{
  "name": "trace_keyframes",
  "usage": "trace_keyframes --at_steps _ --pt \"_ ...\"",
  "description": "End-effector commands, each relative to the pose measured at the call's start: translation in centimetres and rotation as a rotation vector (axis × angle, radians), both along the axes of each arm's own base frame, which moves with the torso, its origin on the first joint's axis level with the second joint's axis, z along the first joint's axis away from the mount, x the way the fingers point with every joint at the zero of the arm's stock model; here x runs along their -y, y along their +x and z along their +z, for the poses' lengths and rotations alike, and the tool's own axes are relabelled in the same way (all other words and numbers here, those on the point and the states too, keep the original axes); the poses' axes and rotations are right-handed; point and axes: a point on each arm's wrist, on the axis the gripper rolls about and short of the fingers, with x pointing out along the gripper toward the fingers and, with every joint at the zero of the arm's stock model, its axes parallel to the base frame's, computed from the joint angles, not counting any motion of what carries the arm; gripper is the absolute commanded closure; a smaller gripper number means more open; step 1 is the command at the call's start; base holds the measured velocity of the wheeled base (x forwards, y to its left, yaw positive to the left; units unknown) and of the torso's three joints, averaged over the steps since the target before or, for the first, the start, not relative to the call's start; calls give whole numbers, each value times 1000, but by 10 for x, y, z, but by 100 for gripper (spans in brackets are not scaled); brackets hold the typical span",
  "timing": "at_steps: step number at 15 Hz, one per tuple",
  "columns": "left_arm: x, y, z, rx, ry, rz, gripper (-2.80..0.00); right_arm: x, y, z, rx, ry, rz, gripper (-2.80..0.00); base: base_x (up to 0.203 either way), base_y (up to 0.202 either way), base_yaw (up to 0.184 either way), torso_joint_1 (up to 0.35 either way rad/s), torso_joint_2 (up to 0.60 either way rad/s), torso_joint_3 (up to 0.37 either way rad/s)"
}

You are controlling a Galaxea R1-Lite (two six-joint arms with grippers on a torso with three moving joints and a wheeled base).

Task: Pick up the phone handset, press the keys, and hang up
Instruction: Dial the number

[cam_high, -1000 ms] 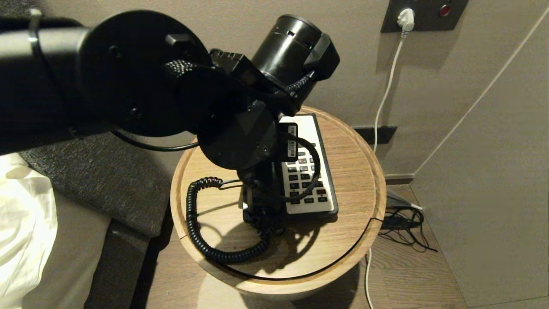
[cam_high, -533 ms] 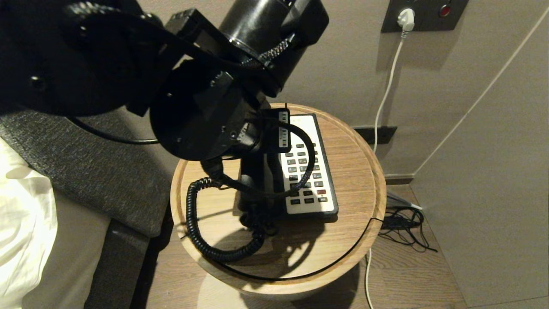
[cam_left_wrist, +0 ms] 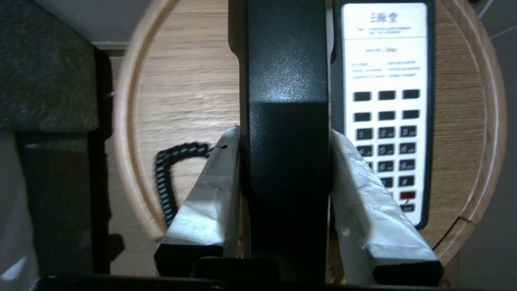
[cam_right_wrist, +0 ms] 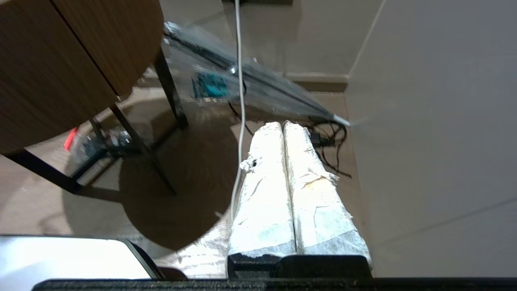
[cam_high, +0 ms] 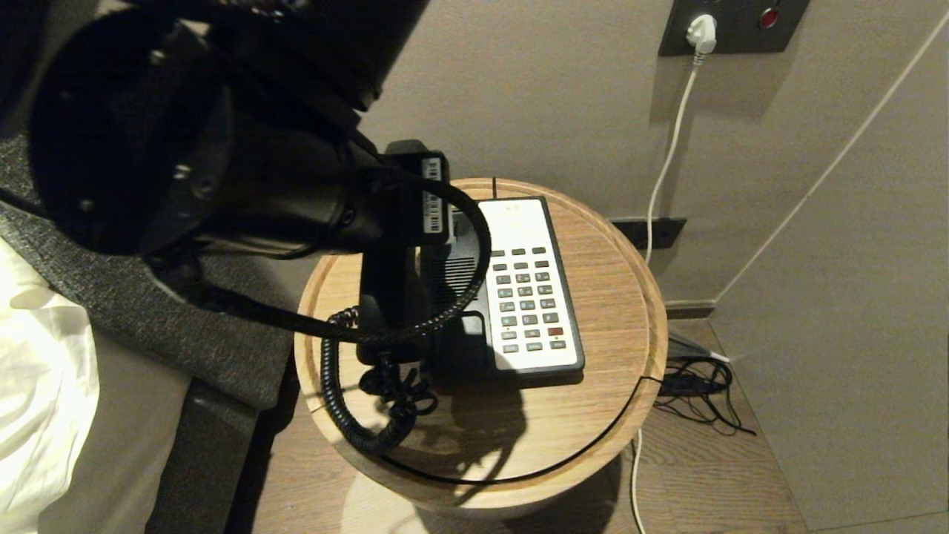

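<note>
The black phone handset [cam_left_wrist: 286, 81] is clamped between the taped fingers [cam_left_wrist: 220, 182] of my left gripper [cam_left_wrist: 284, 135], lifted off the phone base and held to the left of it. In the head view the handset [cam_high: 385, 297] hangs under my left wrist, partly hidden by the arm. The phone base [cam_high: 454, 278] lies on the round wooden table [cam_high: 615, 297], its cradle uncovered and its white keypad [cam_high: 528, 300] in full sight. The coiled cord [cam_high: 334, 393] trails from the handset's near end. My right gripper [cam_right_wrist: 282, 123] is shut and empty, parked low beside the table.
A white plug [cam_high: 700, 33] sits in the wall socket, its cable running down past tangled black cords [cam_high: 697, 386] on the floor. A grey upholstered bed side [cam_high: 185, 319] and white bedding [cam_high: 37, 371] stand left of the table. The table has a raised rim [cam_left_wrist: 125, 121].
My left arm has risen and swung left with the handset, carrying it off the base and uncovering the cradle. The coiled cord has been pulled along.
</note>
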Motion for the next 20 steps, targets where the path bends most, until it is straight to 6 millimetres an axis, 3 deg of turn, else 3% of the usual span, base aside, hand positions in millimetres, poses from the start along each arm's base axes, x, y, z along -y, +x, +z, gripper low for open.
trace_keyframes --at_steps 1,5,7,9,14,16,18,20 --pt "-23 -15 9 13 -24 11 0 0 -9 21 43 14 10 0 0 0 0 0 0 0" --pt "-56 -36 5 5 -7 12 0 -2 -70 86 46 109 99 0 0 0 0 0 0 0" --pt "-69 -45 0 -2 2 12 0 -4 -92 102 68 142 154 0 0 0 0 0 0 0" --pt "-76 -48 1 0 -2 17 0 -5 -99 111 112 210 227 0 0 0 0 0 0 0" --pt "-85 -54 -6 -10 14 15 0 -7 -145 163 393 225 322 0 0 0 0 0 0 0" --pt "-82 -52 -12 -25 31 14 0 -6 -138 209 395 239 302 0 0 0 0 0 0 0" --pt "-76 -47 -11 -26 22 18 0 -6 -103 253 302 285 275 0 0 0 0 0 0 0" --pt "-76 -47 -8 -18 19 19 0 -5 -53 268 134 337 248 0 0 0 0 0 0 0"
